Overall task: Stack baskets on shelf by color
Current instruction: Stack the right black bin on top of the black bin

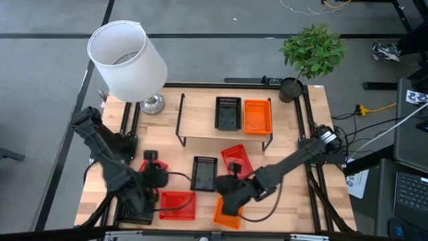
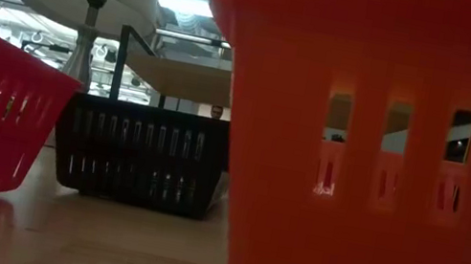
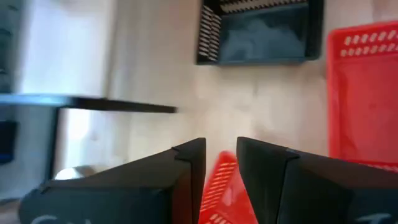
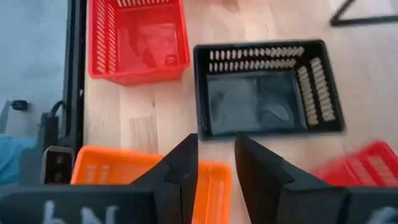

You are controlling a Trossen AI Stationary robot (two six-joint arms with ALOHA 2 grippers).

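The shelf [image 1: 200, 120] carries a black basket [image 1: 228, 112] and an orange basket [image 1: 258, 116] side by side. On the table rest a black basket [image 1: 204, 173], a skewed red basket [image 1: 235, 161] and a red basket [image 1: 177, 204]. My left gripper [image 1: 155, 175] [image 3: 221, 146] is left of the black basket [image 3: 261, 31], part open and empty above another red basket [image 3: 222, 183], mostly hidden under it. My right gripper [image 1: 231, 194] [image 4: 216, 140] is part open and empty above an orange basket [image 1: 227, 213] [image 4: 124, 177] [image 2: 383, 177] at the near edge. My left gripper has nothing in the narrow gap between its two fingers; the red basket lies below. The fingers hide part of it. My right gripper holds nothing; the orange basket lies below its fingers.
A lamp with a white shade [image 1: 127, 60] stands at the table's far left corner, a potted plant [image 1: 311, 53] at the far right corner. The shelf's black wire leg [image 3: 93, 102] is close to my left gripper. The shelf's left third is bare wood.
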